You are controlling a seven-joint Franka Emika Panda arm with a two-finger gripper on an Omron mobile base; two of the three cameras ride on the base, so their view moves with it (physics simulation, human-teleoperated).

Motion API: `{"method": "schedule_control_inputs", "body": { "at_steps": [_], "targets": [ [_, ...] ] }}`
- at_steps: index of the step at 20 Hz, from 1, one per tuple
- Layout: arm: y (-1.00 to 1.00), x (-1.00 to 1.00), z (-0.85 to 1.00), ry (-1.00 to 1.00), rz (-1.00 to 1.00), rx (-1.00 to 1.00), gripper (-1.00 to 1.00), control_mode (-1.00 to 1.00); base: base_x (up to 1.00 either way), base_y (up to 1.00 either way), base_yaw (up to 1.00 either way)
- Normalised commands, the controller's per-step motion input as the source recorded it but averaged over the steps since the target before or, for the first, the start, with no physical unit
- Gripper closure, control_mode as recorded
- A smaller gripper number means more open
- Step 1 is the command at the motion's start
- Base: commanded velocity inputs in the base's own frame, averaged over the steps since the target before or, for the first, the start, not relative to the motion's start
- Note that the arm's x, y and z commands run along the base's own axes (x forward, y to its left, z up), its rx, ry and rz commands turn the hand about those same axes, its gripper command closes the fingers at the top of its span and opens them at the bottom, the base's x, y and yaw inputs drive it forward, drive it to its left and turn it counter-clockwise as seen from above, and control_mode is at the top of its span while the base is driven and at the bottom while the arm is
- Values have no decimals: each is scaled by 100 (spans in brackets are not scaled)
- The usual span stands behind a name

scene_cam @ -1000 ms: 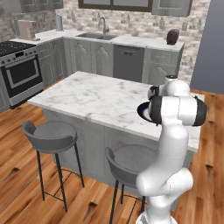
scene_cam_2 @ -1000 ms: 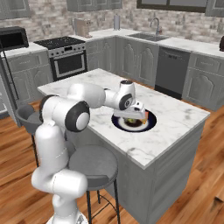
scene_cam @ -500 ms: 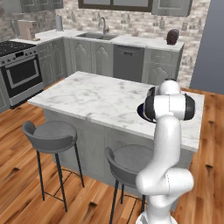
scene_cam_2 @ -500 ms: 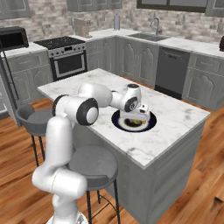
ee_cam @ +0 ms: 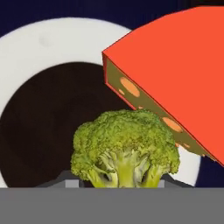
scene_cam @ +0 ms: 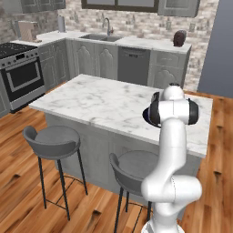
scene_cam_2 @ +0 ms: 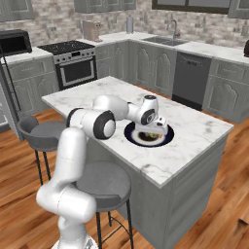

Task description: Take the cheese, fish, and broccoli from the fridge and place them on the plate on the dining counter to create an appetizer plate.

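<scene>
We're hovering the claw (scene_cam_2: pixel 156 127) low over the plate (scene_cam_2: pixel 167 139) on the counter (scene_cam_2: pixel 194 131), clamped on the broccoli (ee_cam: pixel 125 148), likely to set it down gently. Cheese (ee_cam: pixel 175 78) is lying on the plate just beside the broccoli, directly ahead of the claw.

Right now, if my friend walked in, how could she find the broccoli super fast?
Go to the marble dining counter in the middle of the kitchen and find the round dark plate with a white ring, under the robot's hand. The broccoli sits over that plate beside the cheese. It is the bumpy green clump with pale stalks; the cheese is a smooth orange-red wedge.
</scene>
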Motion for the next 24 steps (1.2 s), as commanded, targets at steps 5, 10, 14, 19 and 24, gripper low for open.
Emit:
{"method": "schedule_control_inputs", "body": {
  "at_steps": [5, 10, 14, 19, 24],
  "targets": [
    [-1, -3, 0, -1, -1, 0, -100, -100, 0, 0, 0],
    [0, -23, 0, -5, -6, 0, -100, -100, 0, 0, 0],
    [0, -59, 22, -6, -9, 0, -100, -100, 0, 0, 0],
    [2, -97, 64, -16, -12, -1, -100, -100, 0, 0, 0],
    [30, -100, 69, -29, -11, -8, -100, -100, 0, 0, 0]
  ]
}}
